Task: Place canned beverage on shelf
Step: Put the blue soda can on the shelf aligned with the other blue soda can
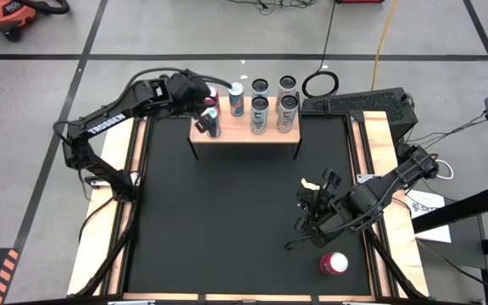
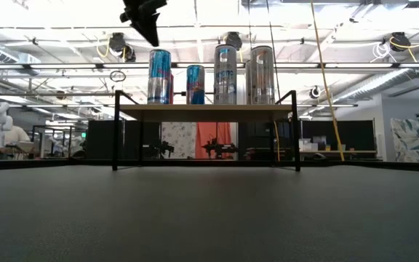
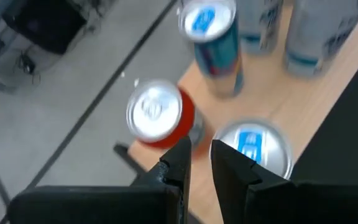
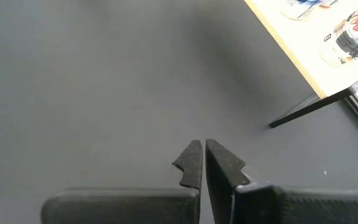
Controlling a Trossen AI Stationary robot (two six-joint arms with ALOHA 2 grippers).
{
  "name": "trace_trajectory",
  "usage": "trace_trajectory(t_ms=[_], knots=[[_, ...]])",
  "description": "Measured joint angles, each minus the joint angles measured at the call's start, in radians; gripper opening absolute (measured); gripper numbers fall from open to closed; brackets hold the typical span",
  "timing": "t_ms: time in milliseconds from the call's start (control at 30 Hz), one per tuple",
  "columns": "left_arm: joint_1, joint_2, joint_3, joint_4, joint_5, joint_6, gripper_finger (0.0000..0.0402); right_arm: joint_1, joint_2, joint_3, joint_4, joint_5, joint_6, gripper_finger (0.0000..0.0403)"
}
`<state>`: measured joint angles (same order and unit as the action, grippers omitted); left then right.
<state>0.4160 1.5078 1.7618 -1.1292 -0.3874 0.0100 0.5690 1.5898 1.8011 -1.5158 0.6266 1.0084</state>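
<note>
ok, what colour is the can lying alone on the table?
Red can with a silvery top; the high view shows it best.

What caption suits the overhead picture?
Left gripper hovers over cans on the shelf; one red can lies on the table.

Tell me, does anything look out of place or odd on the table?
One red can sits alone on the black table near its front right corner, far from the shelf where the other cans stand. Whether it is upright or tipped is unclear. Nothing looks spilled.

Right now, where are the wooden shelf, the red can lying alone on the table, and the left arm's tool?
shelf (image 1: 246,135): high view, bare front edge.
red can (image 1: 333,263): high view, its side.
left tool (image 3: 200,158): left wrist view, between fingertips.
</note>
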Motion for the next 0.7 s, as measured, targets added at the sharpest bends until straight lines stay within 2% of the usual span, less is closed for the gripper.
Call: trace_trajectory(t_ms=[133, 467, 700], knots=[[0.008, 0.002, 0.000, 0.058, 0.013, 0.011, 0.0060, 0.000, 0.000, 0.000, 0.000, 0.000, 0.000, 0.0000], [0.012, 0.052, 0.001, 0.064, 0.125, 0.024, 0.0060, 0.000, 0.000, 0.000, 0.000, 0.000, -0.001, 0.0000], [0.012, 0.077, 0.001, 0.059, 0.131, 0.024, 0.0060, 0.000, 0.000, 0.000, 0.000, 0.000, -0.002, 0.0000]])
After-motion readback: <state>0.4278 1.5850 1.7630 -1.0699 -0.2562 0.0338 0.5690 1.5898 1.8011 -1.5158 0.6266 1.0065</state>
